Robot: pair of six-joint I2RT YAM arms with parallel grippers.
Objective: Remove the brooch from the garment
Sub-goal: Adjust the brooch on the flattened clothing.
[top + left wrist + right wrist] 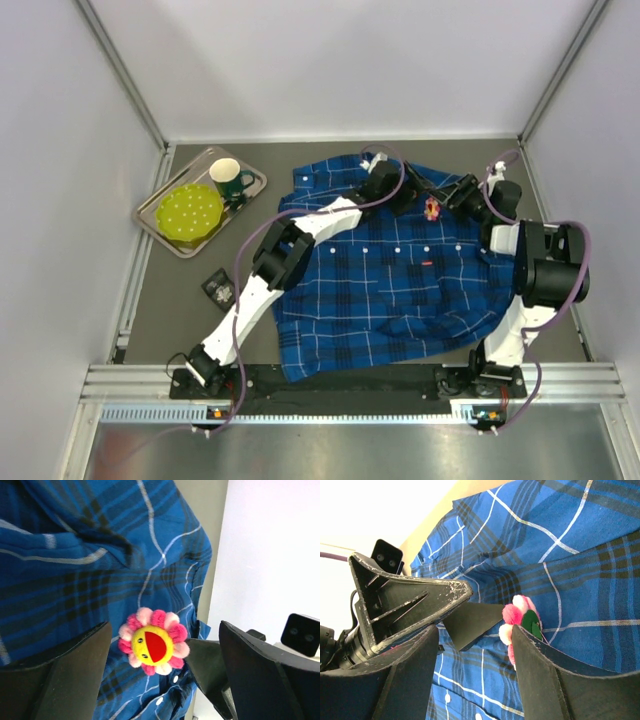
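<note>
While brooch [152, 647] sits on garment [75, 555], left tool [164, 626] wide open around it, right tool [475, 630] open, empty, finger [545, 680] at its edge

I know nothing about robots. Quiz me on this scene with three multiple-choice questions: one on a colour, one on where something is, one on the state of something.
1. The mug on the tray is:
A) red
B) green
C) black

2. The flower brooch sits:
A) on the tray
B) on the plaid shirt
C) in the mug

3. The left claw is:
A) shut on the brooch
B) shut on a sleeve
C) open

Answers:
1 B, the mug's outside is green.
2 B, blue plaid cloth lies right behind the brooch.
3 C, its fingers stand apart on either side of the brooch.
</note>
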